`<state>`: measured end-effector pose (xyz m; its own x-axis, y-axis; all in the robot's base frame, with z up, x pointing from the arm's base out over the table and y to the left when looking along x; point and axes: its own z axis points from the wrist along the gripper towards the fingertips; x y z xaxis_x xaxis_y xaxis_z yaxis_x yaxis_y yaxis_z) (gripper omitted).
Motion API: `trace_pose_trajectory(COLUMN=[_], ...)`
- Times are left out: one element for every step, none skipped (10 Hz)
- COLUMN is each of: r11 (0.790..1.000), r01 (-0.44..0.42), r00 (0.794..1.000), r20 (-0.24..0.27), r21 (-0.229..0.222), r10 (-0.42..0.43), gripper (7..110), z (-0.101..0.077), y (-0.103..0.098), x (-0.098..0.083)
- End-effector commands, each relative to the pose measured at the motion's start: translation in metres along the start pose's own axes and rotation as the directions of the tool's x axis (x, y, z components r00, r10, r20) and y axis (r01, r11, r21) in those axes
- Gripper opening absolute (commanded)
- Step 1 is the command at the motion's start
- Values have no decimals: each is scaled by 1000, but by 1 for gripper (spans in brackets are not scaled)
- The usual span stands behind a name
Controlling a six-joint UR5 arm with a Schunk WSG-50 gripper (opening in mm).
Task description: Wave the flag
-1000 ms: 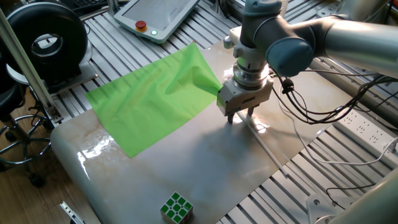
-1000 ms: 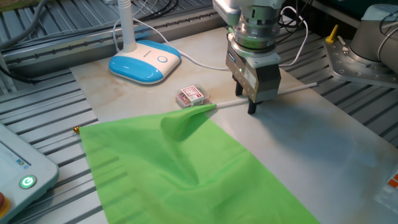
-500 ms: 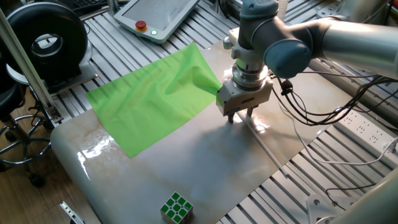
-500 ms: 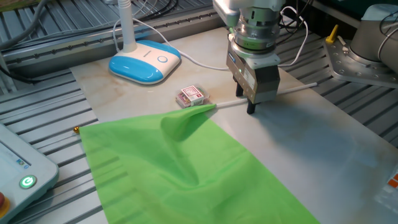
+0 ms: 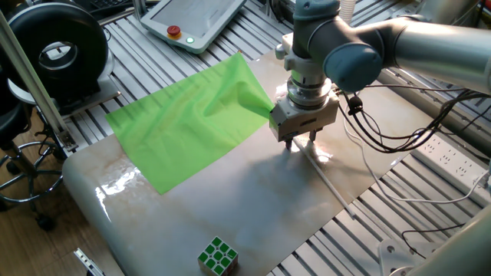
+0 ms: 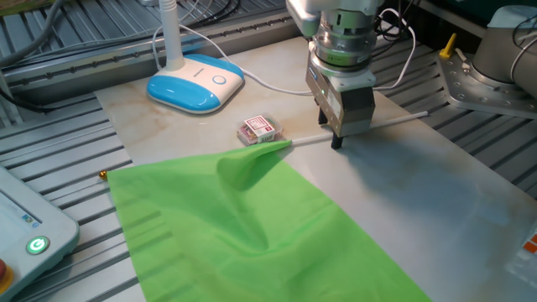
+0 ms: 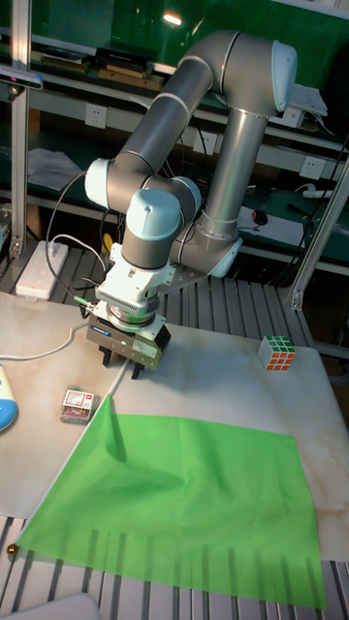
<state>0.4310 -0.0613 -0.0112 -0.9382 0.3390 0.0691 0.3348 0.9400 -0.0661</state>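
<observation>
The flag lies flat on the table, its green sheet (image 5: 192,123) (image 6: 243,226) (image 7: 184,494) rumpled near the corner where the thin white stick (image 5: 330,180) (image 6: 394,120) (image 7: 116,387) comes out. My gripper (image 5: 299,142) (image 6: 337,143) (image 7: 123,366) points straight down over the stick, just past the sheet's corner. Its two fingers stand apart on either side of the stick, low by the tabletop, and the gap between them is much wider than the stick. The flag rests on the table, not lifted.
A green-faced puzzle cube (image 5: 218,254) (image 7: 277,353) stands near a table edge. A small clear plastic box with a red-and-white label (image 6: 257,129) (image 7: 77,403) sits beside the sheet's corner. Behind it is a blue-and-white device (image 6: 195,84) with a cable. A teach pendant (image 5: 192,23) lies off the table.
The gripper has shifted by a few pixels, slightly upward in the other fixed view. The flag and stick lie as before.
</observation>
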Motion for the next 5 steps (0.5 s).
trace_pose_trajectory(r11=[1000, 1000, 1000, 1000, 999], r01=[-20, -14, -6, -6, -2], r00=[1000, 999, 999, 999, 998], r20=[16, 28, 42, 49, 59], r21=[-12, -15, -18, -24, -33], r10=[20, 14, 7, 7, 4], gripper=[7, 7, 7, 7, 7], z=[-1, -2, -2, -3, -4], y=[1, 0, -1, 0, 1], x=[-5, -8, -12, -13, -16])
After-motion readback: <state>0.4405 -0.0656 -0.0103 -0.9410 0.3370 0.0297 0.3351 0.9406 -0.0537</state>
